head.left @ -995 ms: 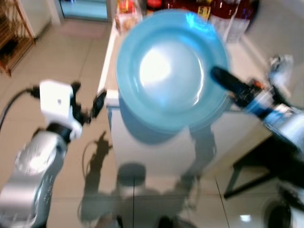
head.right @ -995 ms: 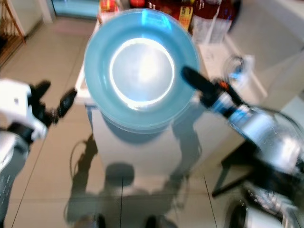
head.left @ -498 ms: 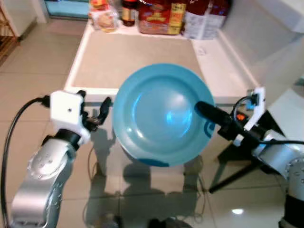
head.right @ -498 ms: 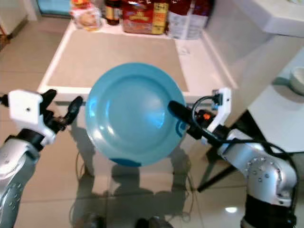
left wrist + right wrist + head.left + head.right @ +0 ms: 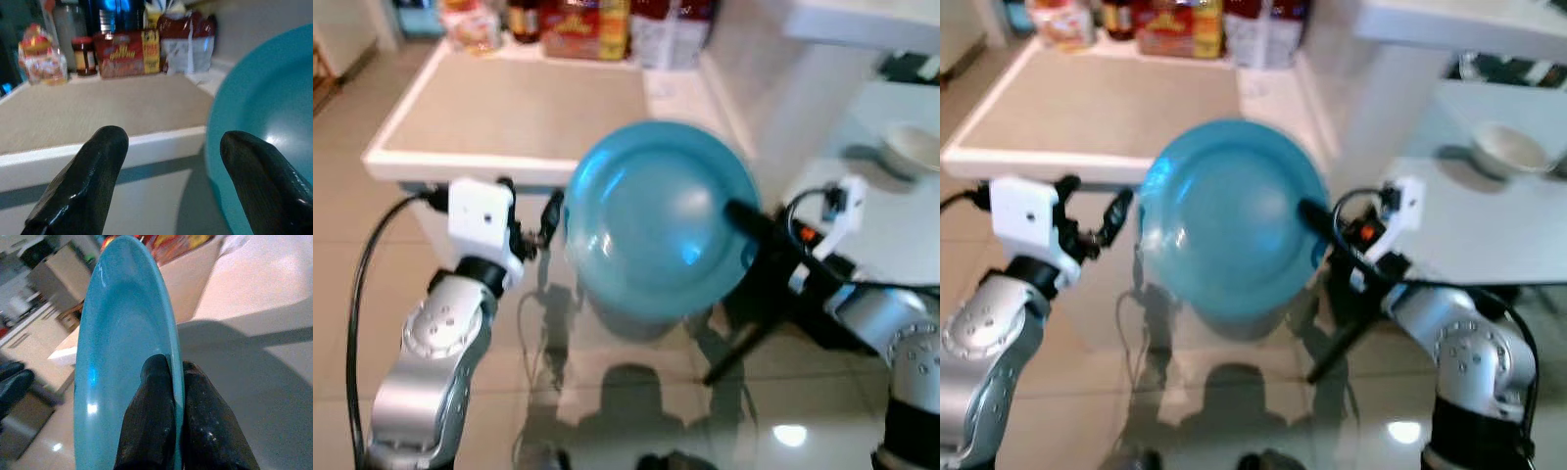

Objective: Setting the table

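Beige worktop (image 5: pixel 519 108) lies at twelve o'clock; the right tool (image 5: pixel 171 382) pinches the blue plate (image 5: pixel 656 220) at its three o'clock rim, while the left tool (image 5: pixel 171 147), fingers spread and empty, sits at nine o'clock.

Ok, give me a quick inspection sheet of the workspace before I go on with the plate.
Surface: beige-topped table with a white rim, its middle bare.
Job's things: blue plate, held in the air off the table's near corner.
Clutter: jars and food packets along the table's far edge; white bowl on the side counter.
Grippers: right gripper pinches the plate's rim; left gripper open beside the plate, not touching.
Cables: black cable along the left arm; looped wire at the right wrist.
Surroundings: glossy tiled floor.
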Controlling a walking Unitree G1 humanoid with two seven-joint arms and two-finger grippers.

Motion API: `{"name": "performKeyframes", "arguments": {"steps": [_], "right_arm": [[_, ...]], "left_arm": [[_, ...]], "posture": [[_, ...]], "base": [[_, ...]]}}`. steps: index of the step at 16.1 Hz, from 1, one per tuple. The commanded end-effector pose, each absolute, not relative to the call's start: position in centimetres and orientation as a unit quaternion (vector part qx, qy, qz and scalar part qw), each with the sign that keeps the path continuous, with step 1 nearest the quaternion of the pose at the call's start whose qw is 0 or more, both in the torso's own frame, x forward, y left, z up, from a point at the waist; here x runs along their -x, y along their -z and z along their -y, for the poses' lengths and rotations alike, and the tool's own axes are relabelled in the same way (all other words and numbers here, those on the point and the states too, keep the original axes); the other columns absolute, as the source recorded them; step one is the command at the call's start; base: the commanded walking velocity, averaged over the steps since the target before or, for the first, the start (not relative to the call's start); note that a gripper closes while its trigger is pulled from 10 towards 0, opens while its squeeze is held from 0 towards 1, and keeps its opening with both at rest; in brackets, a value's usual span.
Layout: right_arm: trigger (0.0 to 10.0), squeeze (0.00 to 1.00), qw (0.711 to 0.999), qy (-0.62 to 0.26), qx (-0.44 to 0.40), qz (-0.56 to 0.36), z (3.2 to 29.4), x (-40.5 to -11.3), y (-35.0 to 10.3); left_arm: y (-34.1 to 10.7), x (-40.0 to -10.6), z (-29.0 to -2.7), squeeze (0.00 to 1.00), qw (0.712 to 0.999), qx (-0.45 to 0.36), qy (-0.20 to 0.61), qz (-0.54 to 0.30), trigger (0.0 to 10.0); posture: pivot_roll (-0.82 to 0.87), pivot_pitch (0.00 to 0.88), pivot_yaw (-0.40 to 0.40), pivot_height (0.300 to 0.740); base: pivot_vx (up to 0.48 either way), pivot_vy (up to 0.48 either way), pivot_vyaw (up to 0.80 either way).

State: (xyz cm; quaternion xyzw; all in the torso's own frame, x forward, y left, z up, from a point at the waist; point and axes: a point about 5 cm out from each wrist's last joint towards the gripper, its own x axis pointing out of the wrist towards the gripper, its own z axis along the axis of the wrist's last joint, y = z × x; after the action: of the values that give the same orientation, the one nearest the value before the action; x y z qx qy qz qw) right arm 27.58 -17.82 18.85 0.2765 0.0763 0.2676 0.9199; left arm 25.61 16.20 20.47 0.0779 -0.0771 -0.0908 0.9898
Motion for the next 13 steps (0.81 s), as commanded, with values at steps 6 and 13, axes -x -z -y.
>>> {"name": "performKeyframes", "arguments": {"steps": [6, 13], "right_arm": [[10.0, 0.0, 0.925, -0.244, -0.284, -0.064, 17.9, -28.0, -18.7], [10.0, 0.0, 0.929, -0.213, -0.297, -0.063, 18.7, -28.1, -18.2]], "left_arm": [[-20.2, -26.2, -15.9, 0.0, 0.988, -0.101, 0.09, 0.071, 10.0], [-20.2, -26.6, -15.6, 0.0, 0.987, -0.104, 0.095, 0.073, 10.0]], "posture": [[0.01, 0.096, -0.073, 0.74], [0.0, 0.07, -0.063, 0.74]], "base": [[0.0, -0.48, 0.8], [0.0, -0.48, 0.34]]}}
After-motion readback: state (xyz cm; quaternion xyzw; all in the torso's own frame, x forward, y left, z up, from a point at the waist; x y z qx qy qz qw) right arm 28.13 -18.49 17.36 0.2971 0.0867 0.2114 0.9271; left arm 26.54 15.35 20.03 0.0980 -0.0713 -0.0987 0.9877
